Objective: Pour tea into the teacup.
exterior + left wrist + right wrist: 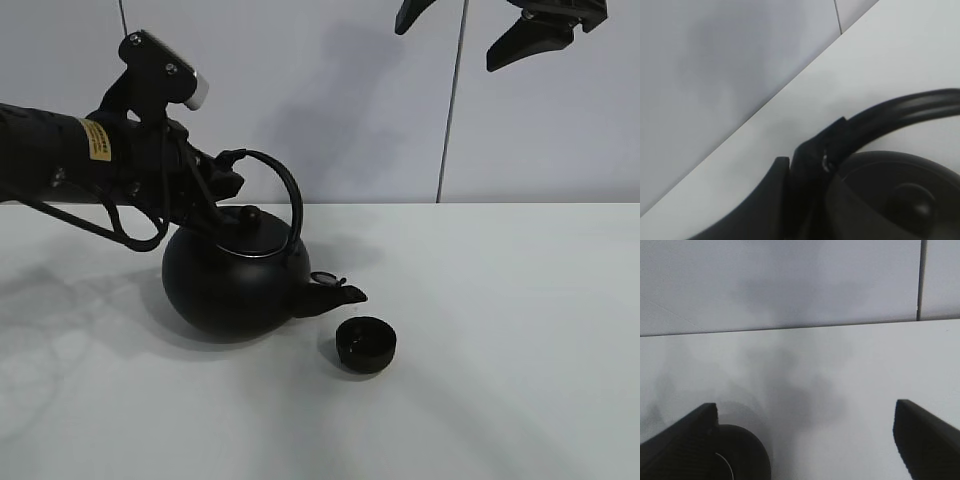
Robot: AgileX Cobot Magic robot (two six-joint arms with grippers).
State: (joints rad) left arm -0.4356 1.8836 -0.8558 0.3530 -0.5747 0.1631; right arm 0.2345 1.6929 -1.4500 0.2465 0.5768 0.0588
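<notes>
Two containers on the white tabletop (520,390).

Kettle (225,285): big, round, black, lid on. It is tilted, with the spout angled down toward the cup. Contents are hidden.

Left gripper (222,172): jaws clamped on the kettle's arched handle, near its rear end.

Right gripper (805,415): held high, well apart from both vessels, jaws spread wide, nothing between them.

Teacup (365,344): small, low, black, upright, just beside the spout tip. Its interior is dark and the contents cannot be made out.

Yellow label (95,140) on the left arm: print too small to read.

Left end effector (232,158) clenched, right (806,410) splayed
</notes>
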